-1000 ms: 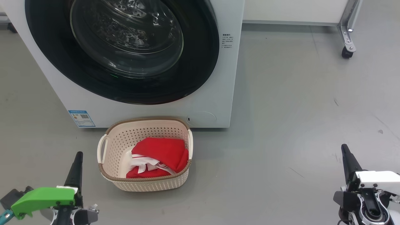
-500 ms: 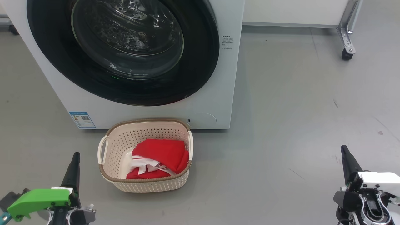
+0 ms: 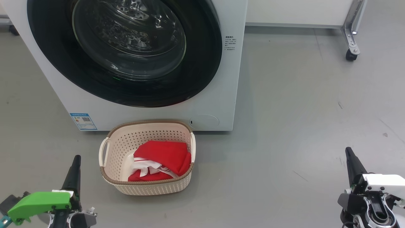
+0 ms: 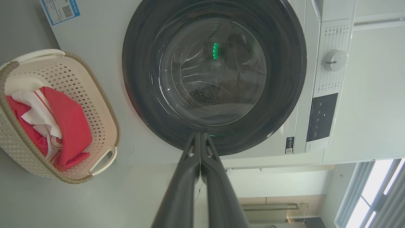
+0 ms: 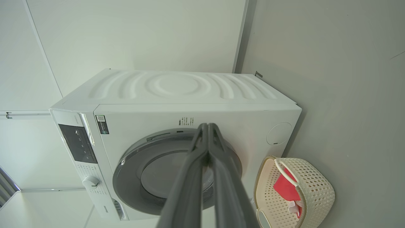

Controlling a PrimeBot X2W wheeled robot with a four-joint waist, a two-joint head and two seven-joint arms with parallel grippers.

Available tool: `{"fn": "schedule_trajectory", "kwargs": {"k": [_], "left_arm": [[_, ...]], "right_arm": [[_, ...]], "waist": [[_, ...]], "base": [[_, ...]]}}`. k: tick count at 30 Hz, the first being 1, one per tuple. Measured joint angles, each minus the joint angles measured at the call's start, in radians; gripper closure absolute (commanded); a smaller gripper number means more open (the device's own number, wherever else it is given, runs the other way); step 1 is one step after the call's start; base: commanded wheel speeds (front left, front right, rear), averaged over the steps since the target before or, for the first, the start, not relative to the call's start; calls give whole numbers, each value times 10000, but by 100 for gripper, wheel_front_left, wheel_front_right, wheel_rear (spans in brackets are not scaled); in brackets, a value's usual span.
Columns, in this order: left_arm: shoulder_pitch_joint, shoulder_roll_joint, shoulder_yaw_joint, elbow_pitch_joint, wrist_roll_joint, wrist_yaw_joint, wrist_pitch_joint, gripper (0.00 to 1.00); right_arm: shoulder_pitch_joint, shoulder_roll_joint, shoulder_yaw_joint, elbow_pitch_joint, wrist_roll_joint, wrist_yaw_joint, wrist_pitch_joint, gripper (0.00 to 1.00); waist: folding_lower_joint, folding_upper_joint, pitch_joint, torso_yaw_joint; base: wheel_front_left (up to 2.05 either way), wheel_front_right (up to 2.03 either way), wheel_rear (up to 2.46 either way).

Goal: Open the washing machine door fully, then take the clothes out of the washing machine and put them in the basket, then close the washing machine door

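The door (image 3: 126, 47) sits shut, flush against the front of the washer (image 3: 221, 104), its black rim round the clear glass bowl. Through the glass I see steel drum holes. The basket (image 3: 148, 123) stands on the grey floor (image 3: 284, 126), just in front of the washer and below the door. The clothes (image 3: 161, 155) lie inside it, red with some white showing, heaped toward its right side. The left hand (image 3: 77, 157) hangs low, near the basket's left handle but apart from it. Its two dark fingers are pressed together on nothing. The right hand (image 3: 348, 149) hangs well apart to the right over bare floor, fingers likewise closed and empty. A blue label (image 3: 83, 121) sticks to the washer's lower left corner.
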Motion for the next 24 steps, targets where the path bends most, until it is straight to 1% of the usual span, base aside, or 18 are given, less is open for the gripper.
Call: {"fn": "schedule_trajectory", "kwargs": {"k": [24], "left_arm": [[0,-2,33,54,0,-2,31,100]], "right_arm": [[-1,8,-12,-2,0,0,10,100]], "waist": [[0,0,-1,1]], "base": [[0,0,0]]}}
